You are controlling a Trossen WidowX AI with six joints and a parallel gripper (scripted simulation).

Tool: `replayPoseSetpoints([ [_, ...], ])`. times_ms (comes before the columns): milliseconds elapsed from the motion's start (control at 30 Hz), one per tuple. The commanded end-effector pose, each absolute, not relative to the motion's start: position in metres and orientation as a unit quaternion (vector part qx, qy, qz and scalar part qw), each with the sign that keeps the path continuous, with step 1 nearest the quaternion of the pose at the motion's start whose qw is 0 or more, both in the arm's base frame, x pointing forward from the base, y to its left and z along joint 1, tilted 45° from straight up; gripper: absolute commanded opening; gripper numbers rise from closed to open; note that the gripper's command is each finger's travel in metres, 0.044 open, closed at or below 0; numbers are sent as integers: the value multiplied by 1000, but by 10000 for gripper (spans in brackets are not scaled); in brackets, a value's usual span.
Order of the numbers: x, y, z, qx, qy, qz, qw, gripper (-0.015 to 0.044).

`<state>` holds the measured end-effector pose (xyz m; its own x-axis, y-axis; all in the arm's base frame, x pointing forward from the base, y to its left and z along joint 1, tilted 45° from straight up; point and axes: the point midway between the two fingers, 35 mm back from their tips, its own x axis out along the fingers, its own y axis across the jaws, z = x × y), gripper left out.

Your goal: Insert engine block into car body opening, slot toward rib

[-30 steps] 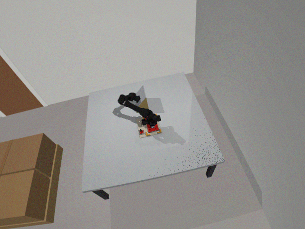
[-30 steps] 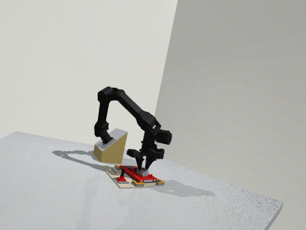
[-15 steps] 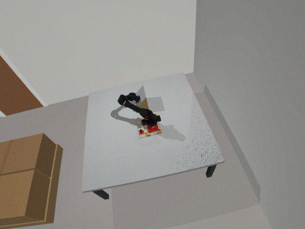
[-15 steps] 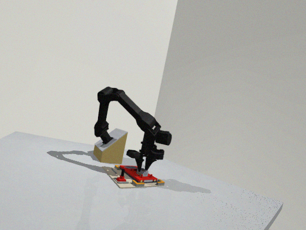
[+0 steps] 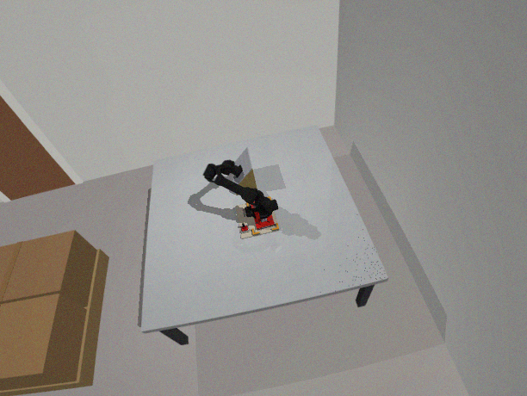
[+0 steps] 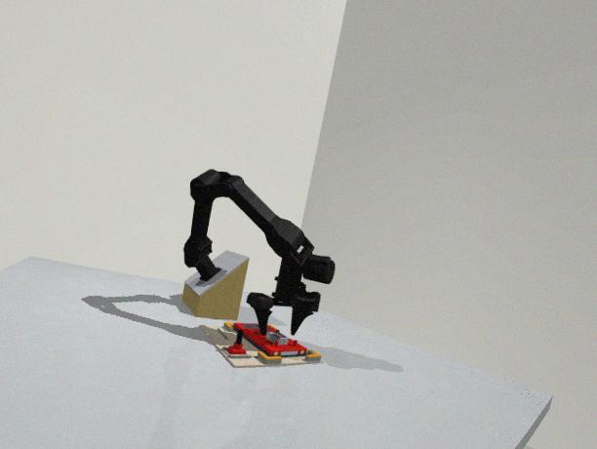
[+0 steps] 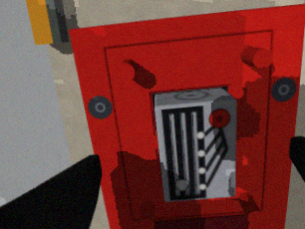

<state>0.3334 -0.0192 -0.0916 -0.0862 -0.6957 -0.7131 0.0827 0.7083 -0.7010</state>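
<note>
The red car body lies flat on the cream board. The grey engine block sits in its opening, with its top standing somewhat above the red surface. A thin dark gap shows along its far edge in the wrist view. My gripper is open, with one finger on each side of the block and apart from it. The tips are low over the car body. The slot and the rib are hidden, and I cannot tell whether the block is fully down.
The cream board has orange corner brackets around the car body. A red piece with a black post stands on the board beside the car. The arm's wedge-shaped base is behind. Two pegs rise from the car body beyond the block.
</note>
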Motion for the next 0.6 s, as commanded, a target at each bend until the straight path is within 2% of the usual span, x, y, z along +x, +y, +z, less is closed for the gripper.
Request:
replayPoseSetpoints([
  [0,333,-19,-91,-229,670,-306,636,440],
  [500,335,-10,-80,-232,670,-305,636,440],
  [567,335,-10,-80,-232,670,-305,636,387],
])
